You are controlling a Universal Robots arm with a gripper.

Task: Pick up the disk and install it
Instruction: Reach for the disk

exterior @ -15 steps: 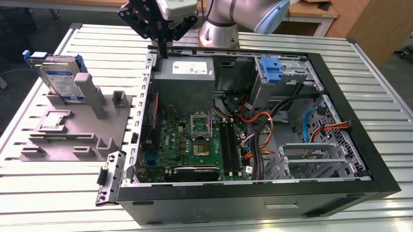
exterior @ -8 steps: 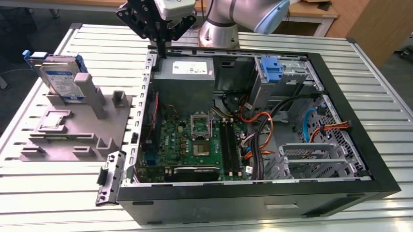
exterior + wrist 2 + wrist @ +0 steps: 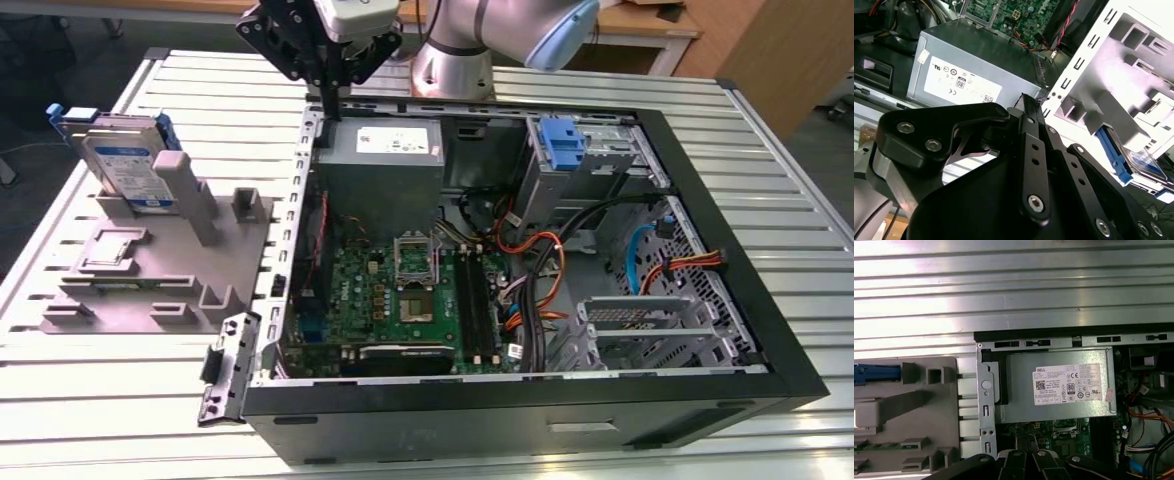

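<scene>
The disk (image 3: pixel 127 165), a silver-grey drive with a white and blue label in a blue carrier, leans upright on the grey fixture (image 3: pixel 147 275) at the exterior view's left. Its blue edge also shows in the second wrist view (image 3: pixel 1115 151) and the first wrist view (image 3: pixel 876 374). My gripper (image 3: pixel 326 97) hangs over the back left corner of the open computer case (image 3: pixel 534 400), well to the right of the disk. Its black fingers (image 3: pixel 1029 125) lie together, shut with nothing between them. The gripper's linkage (image 3: pixel 1026 457) sits above the power supply.
Inside the case are a grey power supply (image 3: pixel 387 150), a green motherboard (image 3: pixel 400 300), bundles of cables (image 3: pixel 534 270), a metal drive cage (image 3: pixel 654 330) and a blue latch piece (image 3: pixel 561 145) on a grey cage. Everything stands on a slatted metal table (image 3: pixel 200 90).
</scene>
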